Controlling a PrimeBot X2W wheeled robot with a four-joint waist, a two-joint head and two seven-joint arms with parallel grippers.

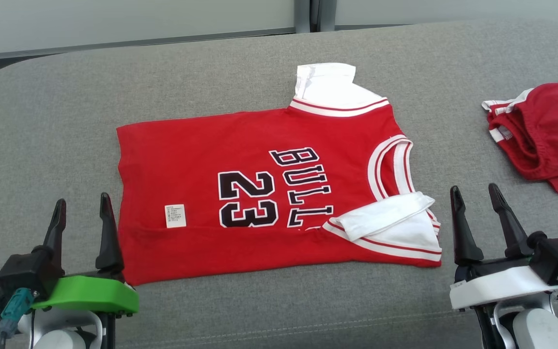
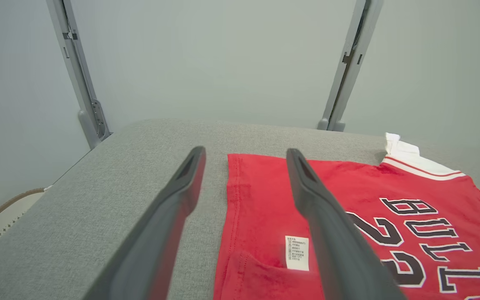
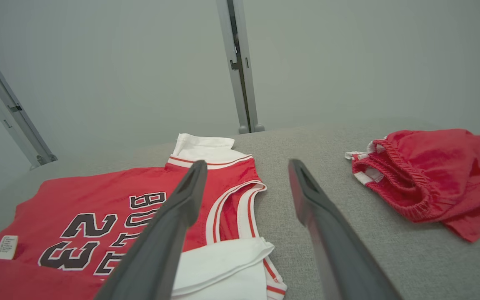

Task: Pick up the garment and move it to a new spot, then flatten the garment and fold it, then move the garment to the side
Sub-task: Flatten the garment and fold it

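The garment [image 1: 240,160] is a red jersey with white sleeves and black "23" lettering. It lies on the grey couch cushion [image 1: 66,121] with its near long edge folded over, a white care label [image 1: 175,215] showing. My left gripper [image 1: 82,210] stands open at the jersey's near left corner, holding nothing. In the left wrist view the left gripper [image 2: 244,164] straddles the garment [image 2: 348,208] at its left hem. My right gripper [image 1: 475,198] stands open just right of the white sleeve, empty. In the right wrist view the right gripper [image 3: 244,175] is beside the garment [image 3: 98,196].
A crumpled pair of red shorts [image 1: 540,133] with white trim lies at the cushion's right side, also the shorts [image 3: 427,175] in the right wrist view. The cushion's front edge runs just before my grippers. A pale wall with grey frames stands behind.
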